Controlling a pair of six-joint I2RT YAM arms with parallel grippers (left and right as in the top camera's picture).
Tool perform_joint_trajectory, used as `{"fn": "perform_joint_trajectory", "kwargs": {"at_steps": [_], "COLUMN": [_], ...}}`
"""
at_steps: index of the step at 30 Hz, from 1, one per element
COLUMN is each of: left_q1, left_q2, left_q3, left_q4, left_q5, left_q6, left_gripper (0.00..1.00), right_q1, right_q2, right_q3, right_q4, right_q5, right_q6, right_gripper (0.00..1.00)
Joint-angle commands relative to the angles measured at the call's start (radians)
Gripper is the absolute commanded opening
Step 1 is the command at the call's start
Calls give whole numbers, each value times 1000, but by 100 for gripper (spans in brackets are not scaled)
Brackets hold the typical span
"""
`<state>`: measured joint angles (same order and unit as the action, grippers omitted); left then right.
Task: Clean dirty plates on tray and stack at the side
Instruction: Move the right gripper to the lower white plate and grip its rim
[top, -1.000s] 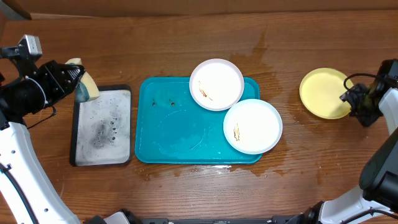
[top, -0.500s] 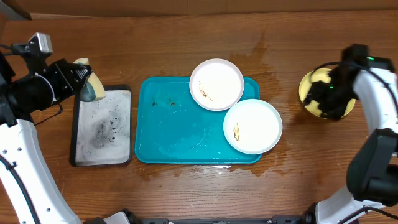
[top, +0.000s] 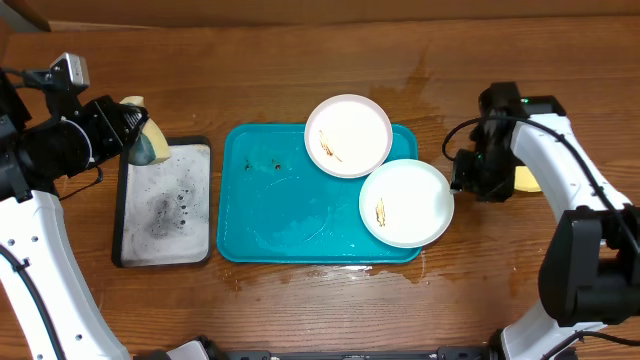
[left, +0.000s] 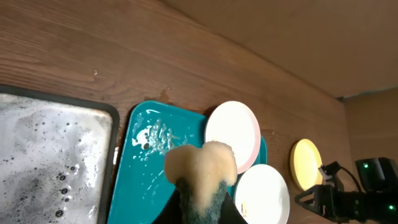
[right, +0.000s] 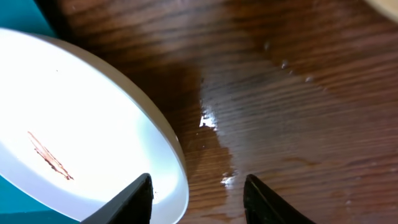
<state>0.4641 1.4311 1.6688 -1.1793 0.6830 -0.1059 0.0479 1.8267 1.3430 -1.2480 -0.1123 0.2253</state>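
Note:
Two white plates with brown smears sit on the teal tray: one at its back right, one at its front right, overhanging the rim. The pale yellow plate lies on the table at the right, mostly hidden by my right arm. My right gripper is open and empty, straddling the right edge of the front white plate. My left gripper is shut on a soapy yellow-green sponge, held above the back of the black-rimmed tray.
The black-rimmed tray with soapy water lies left of the teal tray. Wet patches shine on the wooden table behind and right of the teal tray, also under my right gripper.
My right arm has swung left from over the yellow plate to the right edge of the front white plate. My left gripper with the sponge has barely moved.

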Motion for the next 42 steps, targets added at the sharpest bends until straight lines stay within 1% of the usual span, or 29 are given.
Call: {"fn": "perform_joint_trajectory", "kwargs": {"at_steps": [1,2,5,10,13,15,18,20,22,24,30,32,38,42], "left_q1": [-5,-5,-5,-7,-7,-7,-7,-7,-7,-7,-7,-7,-7,-7], "left_q2": [2,2,3,7,26,49,92,116,138,144,143,143,143,143], "left_q3": [21,21,21,15,8,8,8,8,8,8,8,8,8,8], "left_q4": [2,2,2,7,9,1,-24,-40,-51,-55,-56,-58,-58,-59], "left_q5": [-14,-17,-78,-294,-381,-377,-375,-368,-328,-293,-285,-285,-264,-263], "left_q6": [6,10,43,136,158,186,190,190,203,223,222,222,222,222], "left_gripper": [4,4,4,4,4,4,4,4,4,4,4,4,4,4], "right_q1": [30,36,44,43,44,43,44,44,44,44,60,85,225,342], "right_q2": [1,1,1,1,1,1,1,1,1,1,1,1,1,1], "right_q3": [-29,-36,-74,-148,-152,-152,-152,-152,-152,-152,-152,-152,-152,-152], "right_q4": [8,10,41,142,148,148,148,148,142,131,101,85,61,118], "right_q5": [4,4,19,14,11,-3,-37,-50,-52,-71,-180,-189,-189,-189], "right_q6": [18,19,42,40,40,40,40,40,41,41,42,80,163,232], "right_gripper": [43,40,39,39,32,28,24,19,10,6,5,6,6,7]}}
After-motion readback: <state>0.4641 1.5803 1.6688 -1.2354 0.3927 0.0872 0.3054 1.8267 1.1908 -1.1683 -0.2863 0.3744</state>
